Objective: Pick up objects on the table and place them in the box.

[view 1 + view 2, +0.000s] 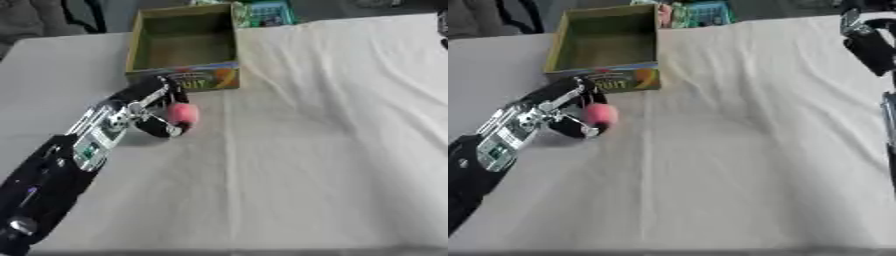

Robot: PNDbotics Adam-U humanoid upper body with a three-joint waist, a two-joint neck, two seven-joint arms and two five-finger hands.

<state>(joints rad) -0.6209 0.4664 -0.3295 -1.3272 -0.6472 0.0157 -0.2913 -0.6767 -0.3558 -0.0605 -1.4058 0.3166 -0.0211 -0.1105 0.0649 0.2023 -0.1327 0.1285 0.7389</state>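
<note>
Pink round ball (184,113), no long axis, sits clasped in the left robot hand (154,111) before the box (182,47).

A round pink object (184,113) sits just before the open, empty cardboard box (182,80).

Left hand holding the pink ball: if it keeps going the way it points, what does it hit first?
Likely the printed front wall of the open cardboard box: the left hand, curled round the small pink ball, points up-table at it. Hand height is unclear.
</note>
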